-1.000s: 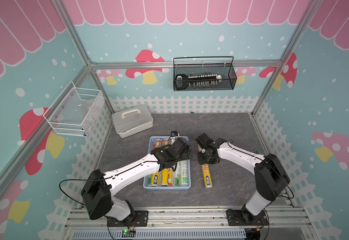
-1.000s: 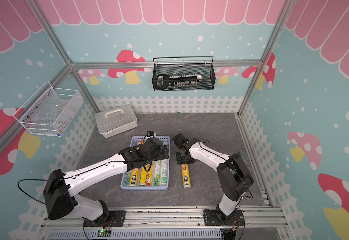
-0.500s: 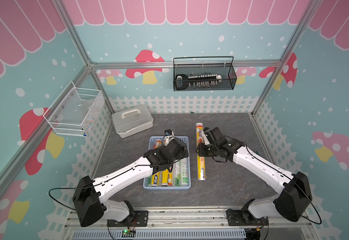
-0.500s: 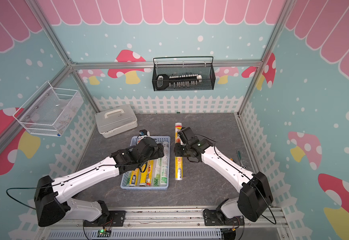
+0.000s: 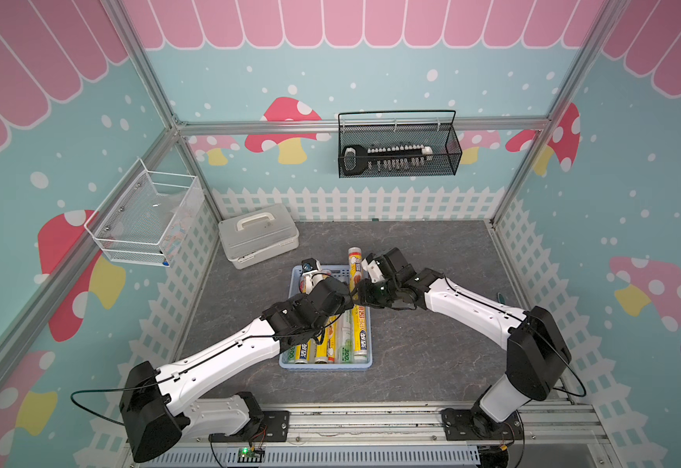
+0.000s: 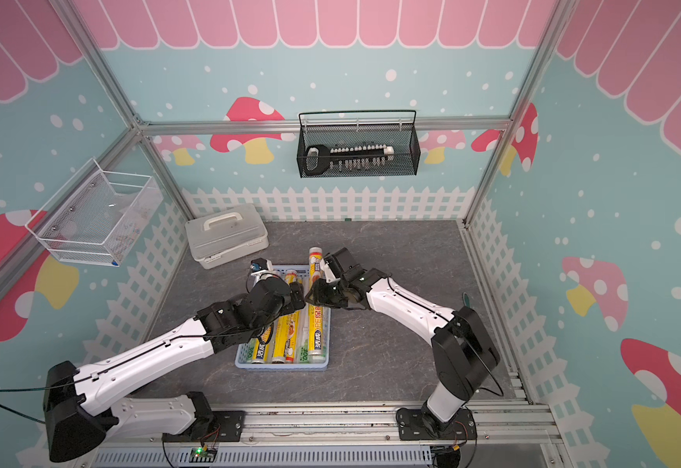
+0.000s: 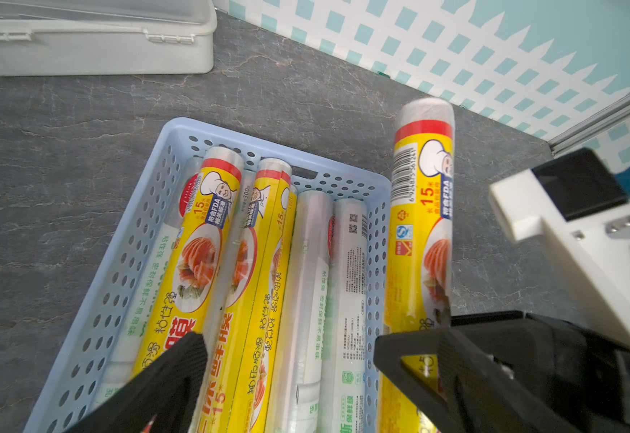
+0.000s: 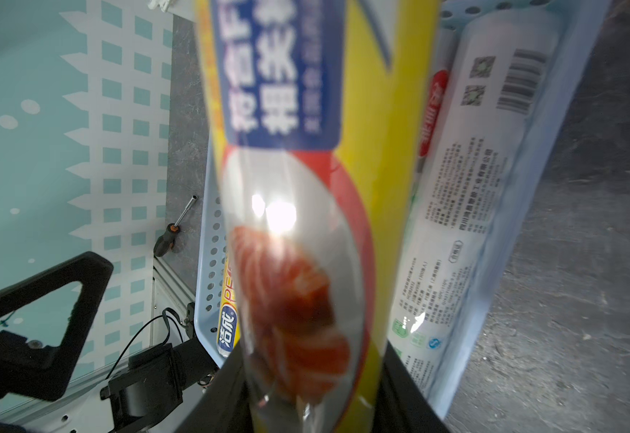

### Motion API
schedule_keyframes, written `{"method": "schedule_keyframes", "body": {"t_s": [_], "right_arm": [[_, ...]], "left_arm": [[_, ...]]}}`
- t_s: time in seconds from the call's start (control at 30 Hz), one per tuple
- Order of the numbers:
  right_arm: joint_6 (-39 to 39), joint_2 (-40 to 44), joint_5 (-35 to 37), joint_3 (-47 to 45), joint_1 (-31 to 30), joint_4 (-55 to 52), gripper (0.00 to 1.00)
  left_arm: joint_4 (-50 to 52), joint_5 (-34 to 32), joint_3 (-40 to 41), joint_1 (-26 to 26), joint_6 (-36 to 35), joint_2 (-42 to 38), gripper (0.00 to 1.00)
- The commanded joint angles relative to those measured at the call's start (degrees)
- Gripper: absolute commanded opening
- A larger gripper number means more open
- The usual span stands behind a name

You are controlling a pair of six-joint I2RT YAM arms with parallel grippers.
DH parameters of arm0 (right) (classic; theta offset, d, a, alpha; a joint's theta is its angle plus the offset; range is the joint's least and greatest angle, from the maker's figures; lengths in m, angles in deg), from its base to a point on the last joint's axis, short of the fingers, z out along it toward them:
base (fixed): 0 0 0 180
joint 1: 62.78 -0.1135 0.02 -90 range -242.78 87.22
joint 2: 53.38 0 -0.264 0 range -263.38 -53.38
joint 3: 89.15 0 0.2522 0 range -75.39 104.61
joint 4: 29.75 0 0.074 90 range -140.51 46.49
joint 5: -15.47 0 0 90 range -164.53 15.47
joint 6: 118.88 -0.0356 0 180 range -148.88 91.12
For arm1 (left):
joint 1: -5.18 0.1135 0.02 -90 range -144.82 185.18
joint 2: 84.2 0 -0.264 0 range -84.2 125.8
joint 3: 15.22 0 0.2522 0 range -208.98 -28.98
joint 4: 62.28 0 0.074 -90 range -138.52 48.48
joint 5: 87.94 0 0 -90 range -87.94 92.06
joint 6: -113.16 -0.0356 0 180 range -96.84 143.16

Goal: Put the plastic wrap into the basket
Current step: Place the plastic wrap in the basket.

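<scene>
We see the right gripper (image 8: 313,401) clamped on a yellow roll (image 8: 380,112) that fills the view, blurred, with a blue label and a salmon photo. Behind it lies the light blue basket (image 8: 212,243), holding a silvery-white roll (image 8: 474,168) with barcode and fine print, and another yellow one (image 8: 227,318) by the perforated wall. A screwdriver (image 8: 173,232) lies at the tabletop (image 8: 587,262) edge against the fence wall. A black triangular finger (image 8: 96,268) of the other arm shows nearby.
</scene>
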Motion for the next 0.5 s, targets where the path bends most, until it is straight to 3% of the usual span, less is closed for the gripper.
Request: {"method": "schedule_keyframes", "body": {"t_s": [0.0, 0.47], "right_arm": [[-2.7, -2.4, -2.1, 2.3, -1.2, 2.4, 0.32], [-6.3, -9.8, -3.4, 4.4, -3.1, 3.9, 0.34]], "left_arm": [[0.2, -1.4, 1.2, 0.5, 1.4, -1.7, 0.99], [1.0, 1.2, 5.8, 4.1, 1.9, -5.3, 0.99]]}}
